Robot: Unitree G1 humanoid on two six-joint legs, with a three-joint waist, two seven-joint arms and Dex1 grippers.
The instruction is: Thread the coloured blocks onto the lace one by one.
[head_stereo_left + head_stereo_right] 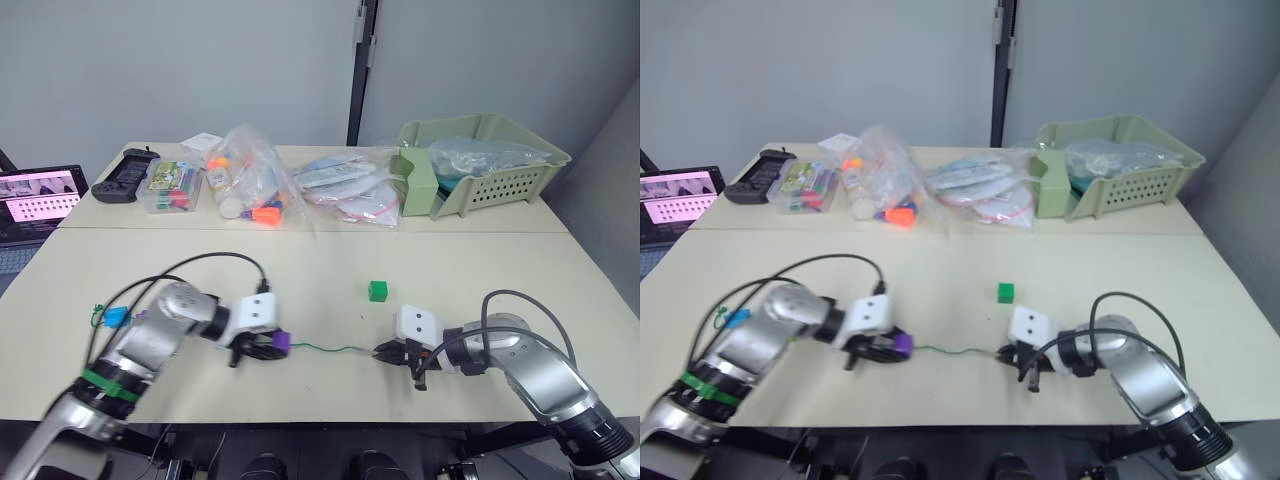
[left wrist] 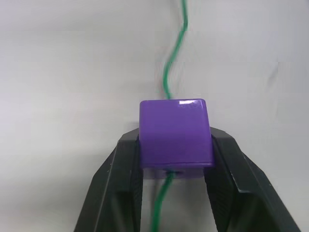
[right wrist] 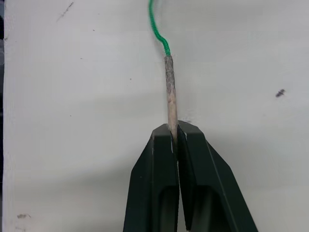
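**Lace held at its tip, one purple block threaded**

Two tools are recorded on the table (image 1: 320,262). The left tool (image 2: 175,154) is clenched on one purple block (image 2: 175,133), seen in the lower left of centre of the left eye view. The lace (image 1: 330,349) is seen entering the block on one face and leaving on the opposite face, so the block is threaded. The right tool (image 3: 175,135) is clenched on the stiff pale tip (image 3: 170,89) of the lace, at the lower right of centre.

One lace is counted. Between the two tools its long axis runs roughly left to right across the lower middle of the frame, slightly wavy, with the tip end pointing toward the right tool.

Blocks counted: one purple block in the left tool; one dark green block (image 1: 377,290) lying free on the table just above the lace, nearer the right tool; one blue block (image 1: 116,318) at the left edge, beside the left arm. The remaining blocks could not be identified.
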